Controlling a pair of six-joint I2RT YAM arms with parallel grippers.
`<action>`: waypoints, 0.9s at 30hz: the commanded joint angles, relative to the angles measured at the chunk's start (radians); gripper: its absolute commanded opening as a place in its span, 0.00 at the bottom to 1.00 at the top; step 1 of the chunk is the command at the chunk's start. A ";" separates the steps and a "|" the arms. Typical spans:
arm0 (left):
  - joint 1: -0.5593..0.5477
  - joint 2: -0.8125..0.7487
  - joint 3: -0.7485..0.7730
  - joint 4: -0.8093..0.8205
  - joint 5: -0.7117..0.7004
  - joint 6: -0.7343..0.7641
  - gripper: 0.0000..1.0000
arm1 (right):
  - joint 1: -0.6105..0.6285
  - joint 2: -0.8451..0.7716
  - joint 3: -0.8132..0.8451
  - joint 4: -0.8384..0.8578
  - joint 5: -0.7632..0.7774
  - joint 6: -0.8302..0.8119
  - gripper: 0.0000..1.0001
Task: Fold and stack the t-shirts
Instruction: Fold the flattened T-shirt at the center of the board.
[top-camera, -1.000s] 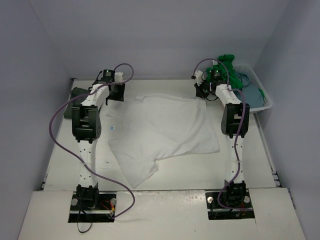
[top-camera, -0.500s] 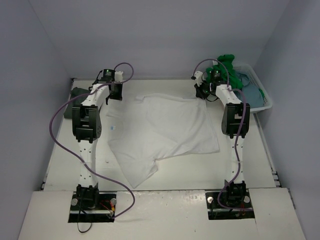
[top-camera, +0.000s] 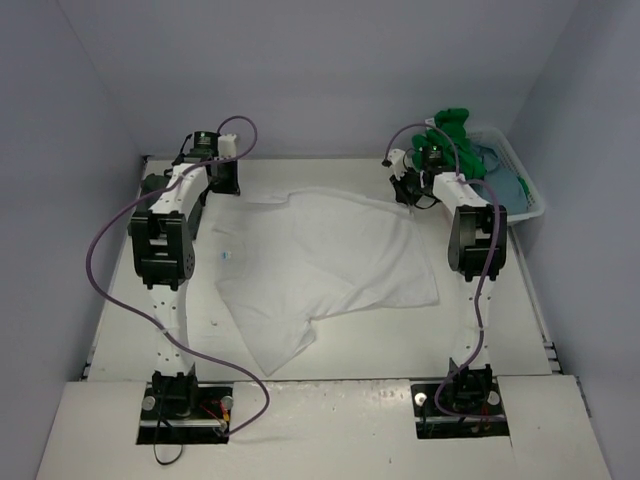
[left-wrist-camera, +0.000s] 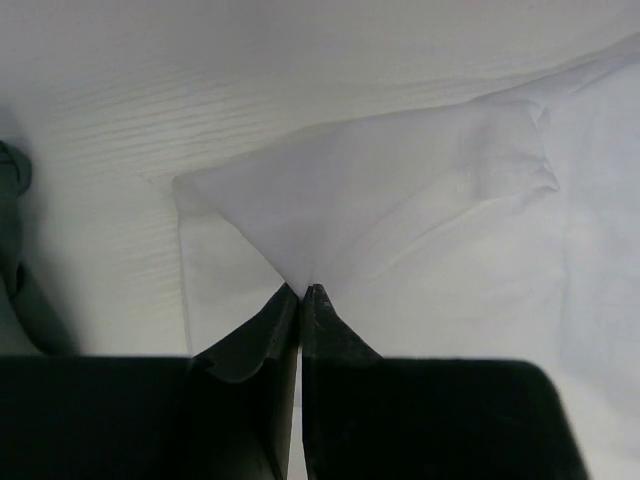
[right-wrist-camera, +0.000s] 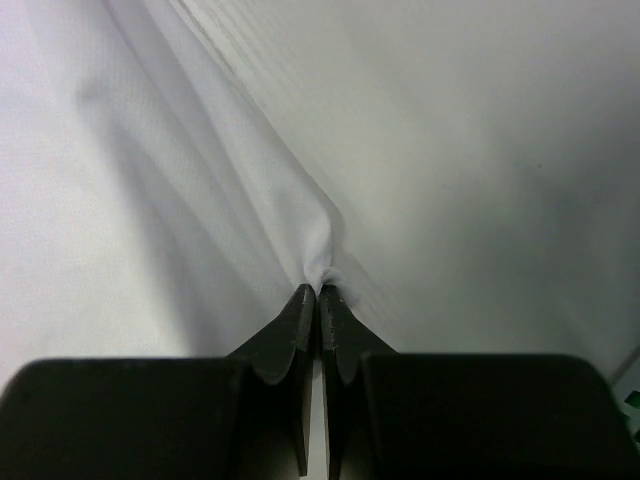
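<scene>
Pinching the white t-shirt (top-camera: 330, 255) at its two far corners, my left gripper (left-wrist-camera: 302, 292) and right gripper (right-wrist-camera: 320, 290) each clamp cloth, so that edge can lift evenly for a fold; the shirt lies spread mid-table (top-camera: 510, 320).

The left arm (top-camera: 171, 325) and right arm (top-camera: 479, 312) consist of white links joined by black joint housings (top-camera: 160, 250). A purple cable (top-camera: 92, 260) loops alongside each arm. The fingers (left-wrist-camera: 255, 335) are matte black, tapering to narrow tips.

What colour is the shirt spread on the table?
White; the shirt shows best in the top view.
</scene>
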 joint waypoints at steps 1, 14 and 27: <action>0.019 -0.121 0.001 0.012 0.040 -0.027 0.00 | 0.016 -0.095 -0.011 0.109 0.044 -0.012 0.00; 0.046 -0.107 0.036 -0.014 0.170 -0.116 0.00 | 0.083 0.082 0.281 0.287 0.207 0.021 0.00; 0.080 -0.121 0.055 -0.077 0.250 -0.139 0.00 | 0.105 -0.011 0.112 0.247 0.187 -0.059 0.00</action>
